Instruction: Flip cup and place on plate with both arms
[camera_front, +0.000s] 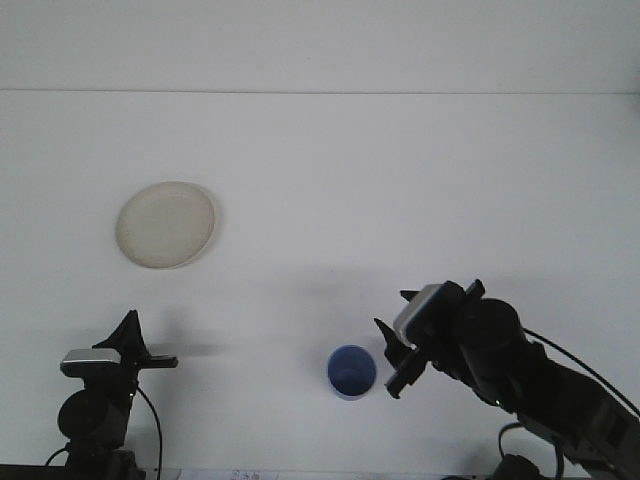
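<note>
A blue cup stands upright on the white table near the front, its mouth facing up, with nothing touching it. Just to its right my right gripper is open, with the fingertips pointing left toward the cup and raised well above it. A cream plate lies flat at the mid left, bare. My left gripper rests low at the front left corner, well away from both the cup and the plate.
The white table runs back to a pale wall. The right arm's dark body fills the front right corner. The left arm's base sits at the front left edge.
</note>
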